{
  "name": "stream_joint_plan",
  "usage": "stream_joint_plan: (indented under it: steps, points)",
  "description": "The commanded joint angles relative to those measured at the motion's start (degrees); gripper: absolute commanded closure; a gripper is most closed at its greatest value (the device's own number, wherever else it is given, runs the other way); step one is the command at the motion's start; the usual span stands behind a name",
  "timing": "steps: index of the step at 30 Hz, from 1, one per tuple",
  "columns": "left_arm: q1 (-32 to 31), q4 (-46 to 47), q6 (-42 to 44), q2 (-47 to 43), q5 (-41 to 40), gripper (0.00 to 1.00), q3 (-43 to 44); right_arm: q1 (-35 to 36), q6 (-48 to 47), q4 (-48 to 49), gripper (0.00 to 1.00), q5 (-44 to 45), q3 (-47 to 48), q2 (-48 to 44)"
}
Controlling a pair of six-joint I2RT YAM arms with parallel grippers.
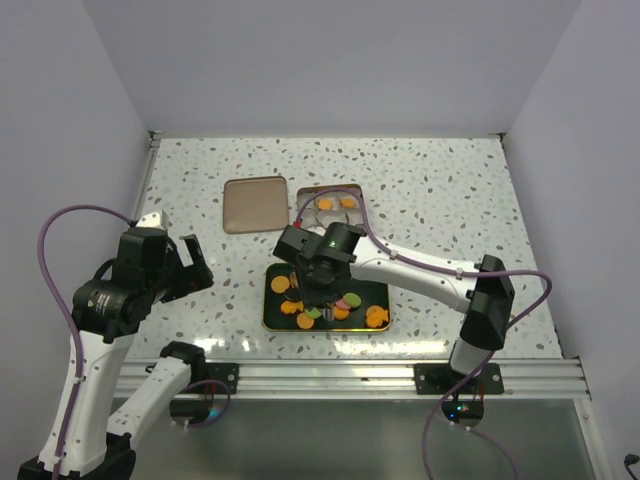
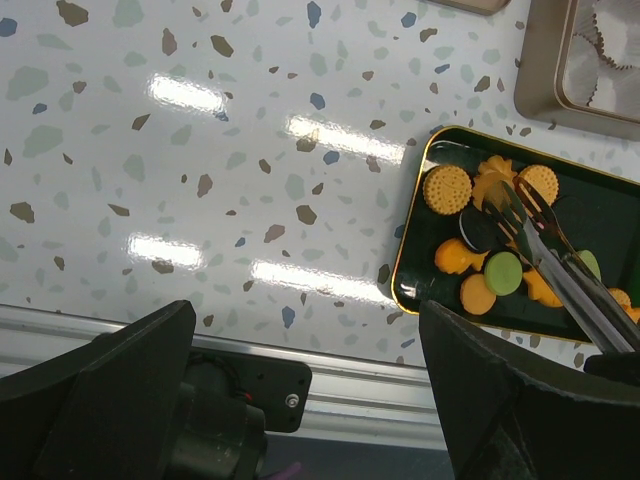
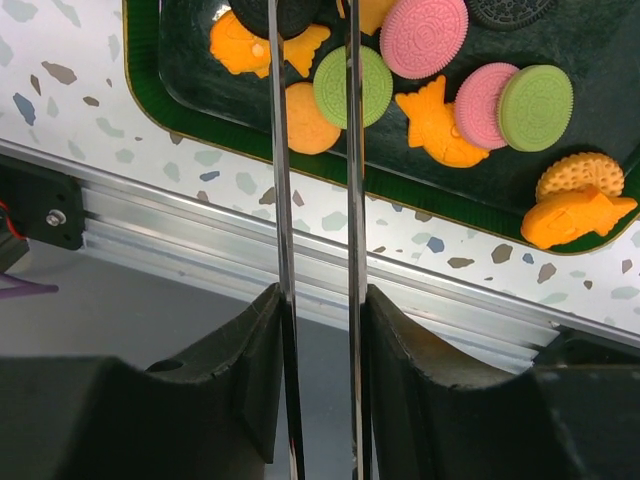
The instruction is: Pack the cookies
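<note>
I've got the right claw pinching the tongs, blades slightly apart over the cookies on the dark tray, low in the middle of the top view. Two orange ones sit in the tin just above. My left claw hangs spread wide over the speckled table, far left.
</note>
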Motion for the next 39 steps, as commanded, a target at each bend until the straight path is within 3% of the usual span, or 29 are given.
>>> stream_joint_plan:
  steps: [1, 8, 17, 26, 33, 39]
  points:
    - [-0.3, 0.8, 1.2, -0.1, 0.8, 0.0, 0.2, 0.5, 1.1, 0.0, 0.63, 1.6, 0.9, 0.4]
    - [-0.4, 1.0, 1.6, -0.1, 0.8, 0.0, 0.4, 0.7, 1.2, -2.0, 0.7, 3.6, 2.6, -0.2]
    - [-0.3, 0.8, 2.0, 1.4, 0.8, 0.0, 1.8, -0.4, -1.5, -10.9, 0.71, 11.3, 16.4, 0.9]
    - [-0.4, 1.2, 2.9, 3.2, -0.7, 0.0, 6.9, -11.5, -8.8, -13.5, 0.71, 11.6, 27.2, 2.9]
    - [-0.4, 0.4, 5.2, 5.9, -2.4, 0.0, 14.3, -16.9, -14.4, -13.2, 0.71, 10.0, 34.5, 10.3]
    - [-0.4, 1.1, 4.9, 5.1, -3.0, 0.0, 9.9, -20.4, -16.4, -10.4, 0.71, 7.1, 36.4, 15.2]
